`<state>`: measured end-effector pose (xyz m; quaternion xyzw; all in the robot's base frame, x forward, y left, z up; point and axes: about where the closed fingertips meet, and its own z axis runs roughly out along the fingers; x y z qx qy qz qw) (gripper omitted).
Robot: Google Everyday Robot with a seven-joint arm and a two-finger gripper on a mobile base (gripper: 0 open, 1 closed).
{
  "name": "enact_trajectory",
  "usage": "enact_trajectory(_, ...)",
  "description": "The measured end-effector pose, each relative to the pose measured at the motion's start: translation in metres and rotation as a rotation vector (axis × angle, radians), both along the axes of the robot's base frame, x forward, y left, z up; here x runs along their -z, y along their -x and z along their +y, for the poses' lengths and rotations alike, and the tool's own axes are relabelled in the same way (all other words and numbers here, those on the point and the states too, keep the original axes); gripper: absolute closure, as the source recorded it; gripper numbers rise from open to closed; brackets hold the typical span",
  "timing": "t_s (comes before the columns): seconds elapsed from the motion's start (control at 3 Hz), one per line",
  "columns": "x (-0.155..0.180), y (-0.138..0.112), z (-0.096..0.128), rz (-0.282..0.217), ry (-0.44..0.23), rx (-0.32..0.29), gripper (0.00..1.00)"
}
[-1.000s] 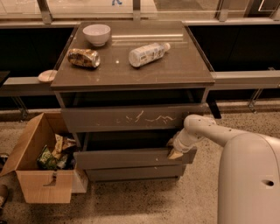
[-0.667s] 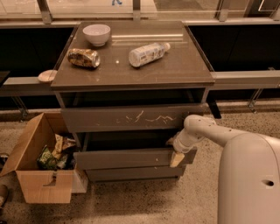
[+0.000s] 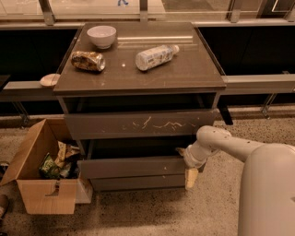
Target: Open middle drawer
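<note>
Pulling step, seemingly; middle drawer (image 3: pixel 133 167) partly out; gripper (image 3: pixel 185 164) at its right end, grip unclear; next, a straight outward pull.

End effector (image 3: pixel 186 162) low centre-right, arm (image 3: pixel 233 142) extended

**Dim, warm light falling from above**

The whole scene is dim with a yellow-brown cast. The gripper (image 3: pixel 190 173) sits at the right end of the middle drawer (image 3: pixel 133 167), its pale shell catching light from above against the dark front. Just left of it and above, black shadow fills the gaps over the drawer fronts. Well above it, the cabinet top (image 3: pixel 184 69) shows a soft streak of glare near the plastic bottle (image 3: pixel 156 56). Farthest up, the floor strip behind the railing (image 3: pixel 92 9) is the brightest area.
</note>
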<state>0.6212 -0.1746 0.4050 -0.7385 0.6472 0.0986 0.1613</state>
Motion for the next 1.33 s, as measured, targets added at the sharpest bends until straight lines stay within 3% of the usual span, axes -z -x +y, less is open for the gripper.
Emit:
enact_trajectory(0.33, -0.003, 0.036, 0.000, 0.078, 0.012, -0.041, 0.03)
enact_trajectory(0.67, 0.002, 0.054, -0.002, 0.140, 0.010, -0.057, 0.27)
enact_trajectory(1.0, -0.003, 0.054, -0.002, 0.140, 0.010, -0.057, 0.48)
enact_trajectory(1.33, -0.012, 0.055, -0.003, 0.131, 0.006, -0.043, 0.80)
